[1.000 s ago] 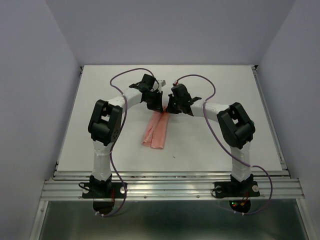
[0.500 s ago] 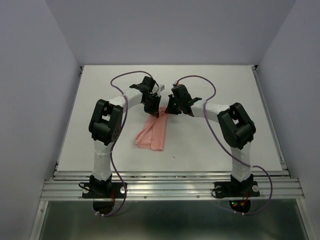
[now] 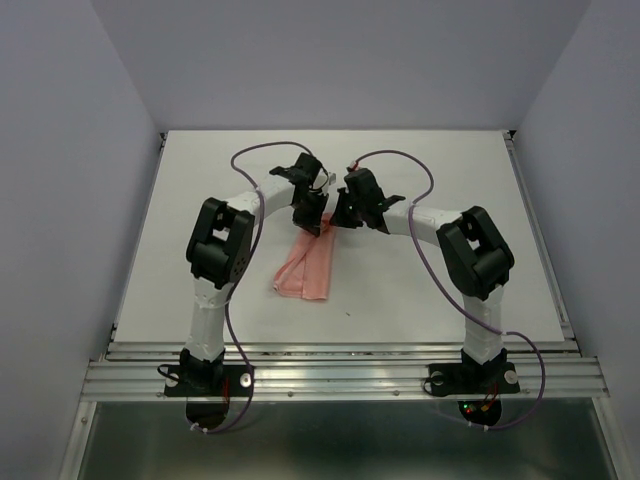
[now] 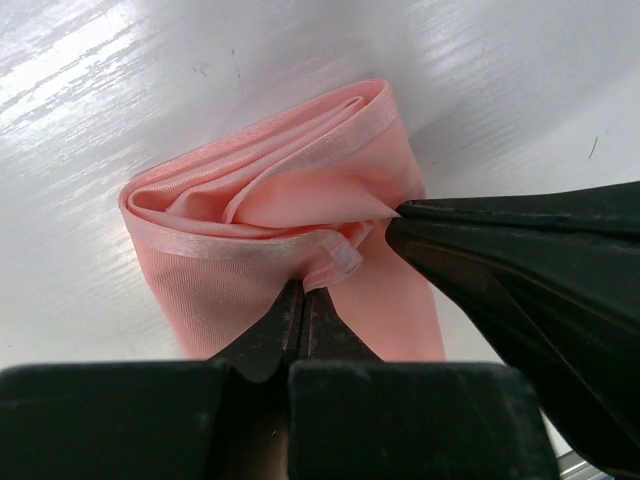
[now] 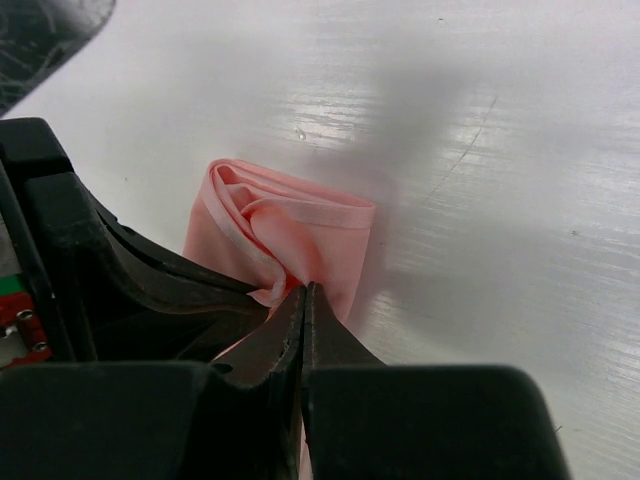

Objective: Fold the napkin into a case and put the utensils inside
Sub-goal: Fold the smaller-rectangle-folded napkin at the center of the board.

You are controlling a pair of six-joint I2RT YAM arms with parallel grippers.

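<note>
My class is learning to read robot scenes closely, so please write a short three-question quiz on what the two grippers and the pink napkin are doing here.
1. True or false: the left gripper and the right gripper are both shut on the napkin.
2. The napkin is: A, spread flat in one layer; B, folded into a layered strip; C, rolled into a ball.
3. Fill in near or far: seen from the robot, the grippers hold the napkin's ____ end.
Key: 1 true; 2 B; 3 far.
</note>
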